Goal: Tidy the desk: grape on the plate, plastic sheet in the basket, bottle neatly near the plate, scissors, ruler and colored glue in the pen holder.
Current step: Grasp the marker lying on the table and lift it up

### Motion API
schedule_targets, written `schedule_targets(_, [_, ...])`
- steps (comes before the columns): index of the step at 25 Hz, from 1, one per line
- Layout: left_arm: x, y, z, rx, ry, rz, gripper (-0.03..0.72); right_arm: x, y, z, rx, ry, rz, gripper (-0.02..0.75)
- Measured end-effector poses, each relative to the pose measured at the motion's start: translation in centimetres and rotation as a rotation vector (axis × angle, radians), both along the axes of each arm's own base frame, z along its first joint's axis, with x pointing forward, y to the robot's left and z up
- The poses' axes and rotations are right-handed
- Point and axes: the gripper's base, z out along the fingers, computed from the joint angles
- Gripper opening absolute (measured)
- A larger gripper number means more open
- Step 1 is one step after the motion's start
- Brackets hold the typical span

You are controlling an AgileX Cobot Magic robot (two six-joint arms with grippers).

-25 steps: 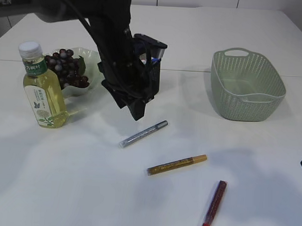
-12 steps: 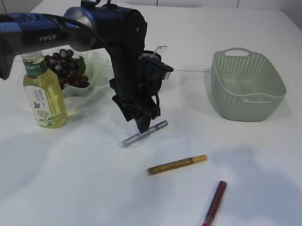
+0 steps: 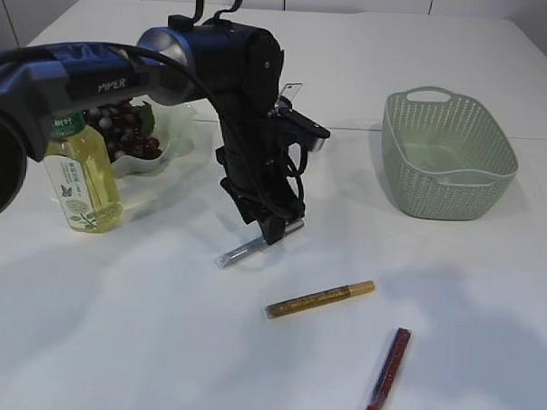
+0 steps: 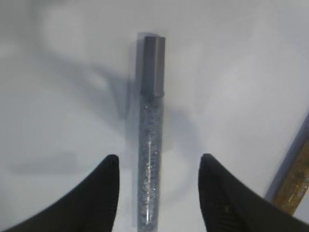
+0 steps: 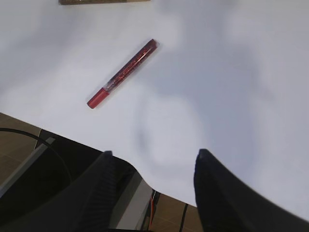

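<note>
Three glitter glue pens lie on the worktop: silver, gold, red. The left hand straddles the silver pen, parted, gripping nothing; the right hand is parted, empty.

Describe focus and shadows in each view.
Exterior view: sharp, soft shadows under the left arm. Left wrist view: silver glitter glue pen slightly soft, pale shadow to its left. Right wrist view: red glitter glue pen crisp, broad faint shadows on the table.
</note>
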Motion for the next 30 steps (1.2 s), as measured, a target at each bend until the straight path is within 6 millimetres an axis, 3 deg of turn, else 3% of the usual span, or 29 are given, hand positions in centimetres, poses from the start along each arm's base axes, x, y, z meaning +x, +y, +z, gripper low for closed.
schedule_targets(8, [-0.2,-0.3,-0.1,0.003,-0.002,-0.023,0.372,0.0,0.0,0.0,-0.004,-0.002,0.0,0.417])
schedule_targets(15, [-0.2,-0.3,-2.1,0.029,0.028,-0.026,0.372,0.0,0.0,0.0,-0.006,-0.002,-0.001,0.417])
schedule_targets(30, [0.0,-0.3,-2.8,0.044,0.027,-0.032,0.364,0.0,0.0,0.0,-0.006,-0.002,-0.001,0.417])
